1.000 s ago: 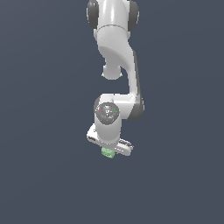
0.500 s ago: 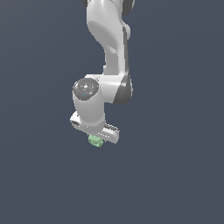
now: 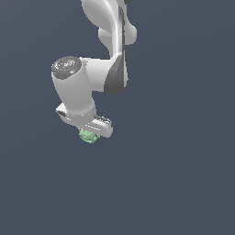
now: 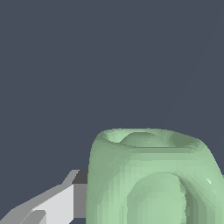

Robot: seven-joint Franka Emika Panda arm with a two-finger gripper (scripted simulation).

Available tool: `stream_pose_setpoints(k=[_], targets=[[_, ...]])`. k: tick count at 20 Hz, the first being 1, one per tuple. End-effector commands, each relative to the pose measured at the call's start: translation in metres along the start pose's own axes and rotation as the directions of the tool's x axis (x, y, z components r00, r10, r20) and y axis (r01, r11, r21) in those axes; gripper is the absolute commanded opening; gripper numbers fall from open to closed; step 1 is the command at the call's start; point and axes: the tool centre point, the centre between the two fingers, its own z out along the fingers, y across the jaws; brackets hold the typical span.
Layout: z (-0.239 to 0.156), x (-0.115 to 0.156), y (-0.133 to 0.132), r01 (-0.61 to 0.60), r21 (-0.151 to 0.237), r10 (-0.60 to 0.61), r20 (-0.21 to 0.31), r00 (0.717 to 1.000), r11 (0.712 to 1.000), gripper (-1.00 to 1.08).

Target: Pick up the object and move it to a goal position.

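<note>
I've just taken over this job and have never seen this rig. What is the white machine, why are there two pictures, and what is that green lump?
These are simulator renders. The white jointed machine is a single robot arm, seen in the exterior view from a camera off the arm. The other picture comes from a camera on its wrist, looking past a grey-white finger. The tool at the arm's end is shut on the small pale-green rounded block, which fills much of the wrist view and has an oval ring mark. Nothing else is visible on the plain dark background, and no goal marker shows.
</note>
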Motion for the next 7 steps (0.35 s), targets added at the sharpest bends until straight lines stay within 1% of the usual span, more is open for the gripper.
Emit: stream_pose_setpoints(k=[1,7], targets=[[-0.0069,-0.0009,0.0065,0.001,0.000,-0.001,0.001,1.000,1.000,-1.00],[-0.0097,0.0003,0.0087,0.002,0.000,-0.002,0.001,1.000,1.000,-1.00]])
